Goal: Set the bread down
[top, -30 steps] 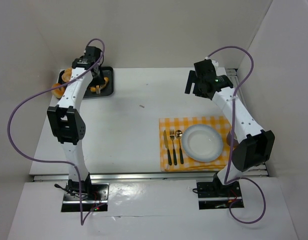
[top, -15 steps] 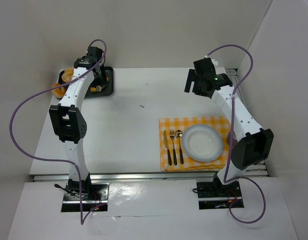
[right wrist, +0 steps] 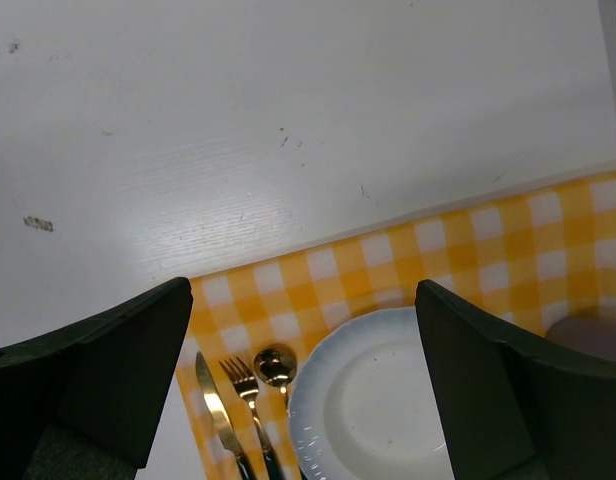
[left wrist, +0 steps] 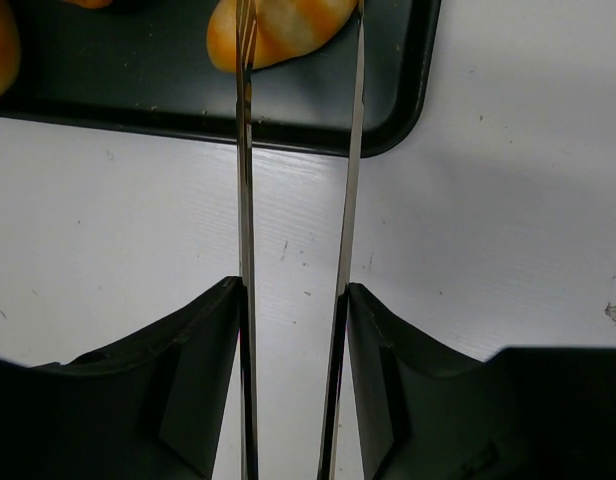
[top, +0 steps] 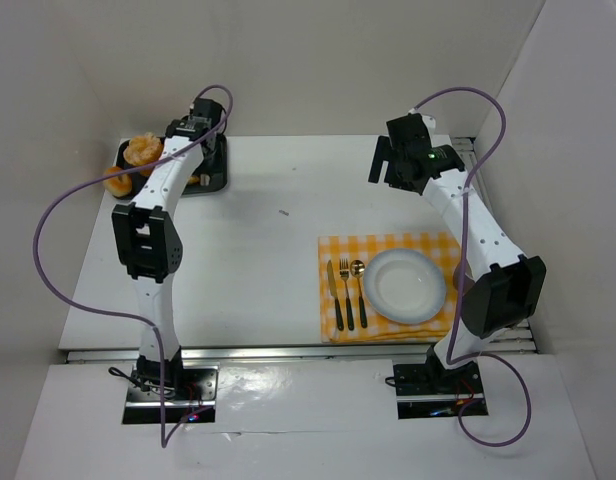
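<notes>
Bread sat on a black tray (left wrist: 138, 90) at the far left corner of the table (top: 268, 250). One roll (left wrist: 283, 28) lay near the tray's right rim, and two more rolls (top: 143, 150) (top: 117, 181) were at the tray's left side. The left gripper (left wrist: 300, 15) reached over the tray, its two thin metal fingers (left wrist: 245, 200) running parallel with a moderate gap between them. In the left wrist view the left finger crossed over the near roll and the right finger ran along the roll's right edge. The fingertips passed off the top of that view, so whether they touched the bread could not be told. The roll looked wider than the gap and appeared to rest on the tray, not pinched.

The right gripper (right wrist: 303, 290) hung above the table near the far edge of a yellow checked cloth (top: 428, 245), its fingers spread wide with nothing between them. On the cloth lay a white plate (top: 405, 285), and just to its left a knife (top: 335, 290), a fork (top: 346, 285) and a spoon (top: 359, 290) lay side by side. The plate and the tray were well apart, on opposite sides of the table.
</notes>
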You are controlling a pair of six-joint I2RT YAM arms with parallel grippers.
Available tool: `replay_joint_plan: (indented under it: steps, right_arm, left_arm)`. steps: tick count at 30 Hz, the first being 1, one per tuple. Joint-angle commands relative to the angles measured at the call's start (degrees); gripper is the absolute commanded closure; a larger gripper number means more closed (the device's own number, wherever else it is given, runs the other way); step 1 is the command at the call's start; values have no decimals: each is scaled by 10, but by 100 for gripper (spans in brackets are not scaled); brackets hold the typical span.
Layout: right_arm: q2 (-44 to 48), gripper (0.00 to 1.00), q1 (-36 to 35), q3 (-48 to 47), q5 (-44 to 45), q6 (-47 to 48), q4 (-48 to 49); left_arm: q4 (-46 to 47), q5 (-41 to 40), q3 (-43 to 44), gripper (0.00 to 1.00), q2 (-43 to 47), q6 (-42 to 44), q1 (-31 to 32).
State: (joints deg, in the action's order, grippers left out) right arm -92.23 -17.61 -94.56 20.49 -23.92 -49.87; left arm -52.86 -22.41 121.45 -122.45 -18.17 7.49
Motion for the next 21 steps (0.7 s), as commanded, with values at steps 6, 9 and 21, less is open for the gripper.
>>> replay_joint_plan:
  steps: [6,9,21]
  right_arm:
    - [0,0,2,-31,5,6,-15]
    - [0,0,2,-31,5,6,-15]
    - [6,0,2,-31,5,6,-15]
  left_arm:
    - [11,-28,44,42,-45,21,7]
    - [0,-50,58,45,-60,21,7]
    - [-5,-55,70,100,-8,14,7]
